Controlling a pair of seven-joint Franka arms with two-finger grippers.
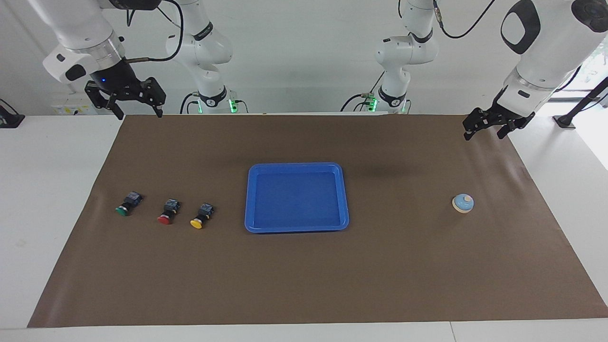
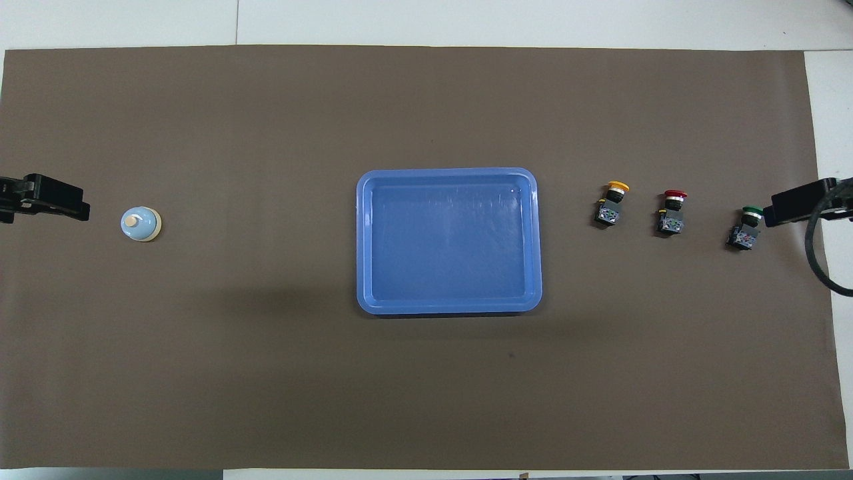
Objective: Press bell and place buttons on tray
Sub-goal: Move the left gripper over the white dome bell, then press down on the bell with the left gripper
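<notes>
The brown mat (image 1: 304, 266) covers most of the table, with wide bare stretches all round the tray (image 1: 297, 228), which sits mid-mat with nothing in it. Toward the right arm's end, the green button (image 1: 128, 203), red button (image 1: 168, 212) and yellow button (image 1: 201, 216) lie in a row on their sides, well apart from one another (caps pointing away from the robots). The bell (image 1: 462, 203) stands alone toward the left arm's end. The right gripper (image 1: 137, 108) hangs raised over its end of the mat, fingers spread wide, holding nothing. The left gripper (image 1: 491, 127) hangs over the other end, likewise wide and holding nothing.
</notes>
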